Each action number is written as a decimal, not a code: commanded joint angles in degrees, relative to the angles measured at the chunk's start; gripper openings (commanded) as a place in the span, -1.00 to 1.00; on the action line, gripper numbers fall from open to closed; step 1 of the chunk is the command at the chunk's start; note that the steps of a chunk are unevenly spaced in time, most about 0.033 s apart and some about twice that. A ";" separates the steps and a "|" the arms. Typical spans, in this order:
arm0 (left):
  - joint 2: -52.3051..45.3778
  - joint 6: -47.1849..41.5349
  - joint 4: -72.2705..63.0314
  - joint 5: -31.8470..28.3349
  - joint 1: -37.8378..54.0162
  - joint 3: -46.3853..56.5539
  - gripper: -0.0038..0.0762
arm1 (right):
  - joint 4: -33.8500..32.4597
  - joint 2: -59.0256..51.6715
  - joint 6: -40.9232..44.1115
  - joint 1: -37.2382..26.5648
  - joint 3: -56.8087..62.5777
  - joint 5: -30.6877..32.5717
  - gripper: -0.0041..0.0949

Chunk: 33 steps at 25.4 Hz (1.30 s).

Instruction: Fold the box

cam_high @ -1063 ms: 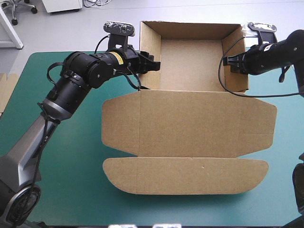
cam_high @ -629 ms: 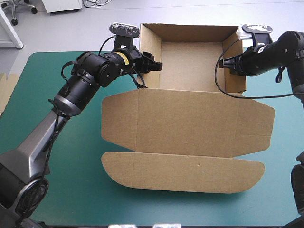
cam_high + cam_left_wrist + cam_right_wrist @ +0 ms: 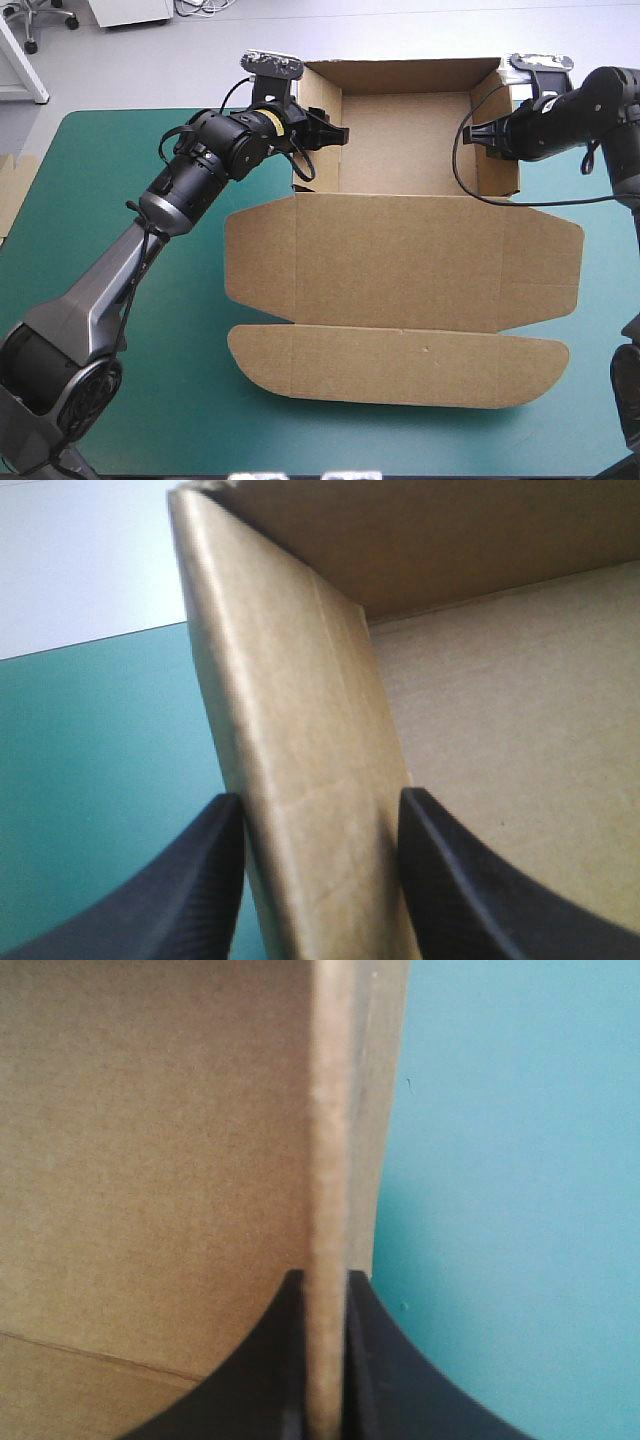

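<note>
The brown box (image 3: 400, 260) lies mid-table as an open tray at the far side, with its lid flat toward the front and a rounded flap (image 3: 400, 365) nearest me. My left gripper (image 3: 335, 132) is part open around the tray's left wall. In the left wrist view the thick folded wall (image 3: 290, 730) fills the gap between the left gripper's (image 3: 320, 805) black fingers. My right gripper (image 3: 482, 133) is at the tray's right wall. In the right wrist view the right gripper (image 3: 325, 1280) is pinched shut on the thin wall edge (image 3: 330, 1110).
The teal-green cover (image 3: 180, 400) shows bare to the left, right and front of the box. The tray's back wall reaches past the table's far edge. A strip of more brown board (image 3: 12, 190) lies at the table's left edge.
The box has shifted slightly to the right and squared up with the table. Both grippers stayed on its side walls, and the left arm reached further in.
</note>
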 commanded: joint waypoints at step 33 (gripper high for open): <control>0.83 0.95 -7.91 -3.35 -0.31 -2.15 -0.93 | 3.87 -2.87 -1.00 3.32 -1.74 -0.15 -0.95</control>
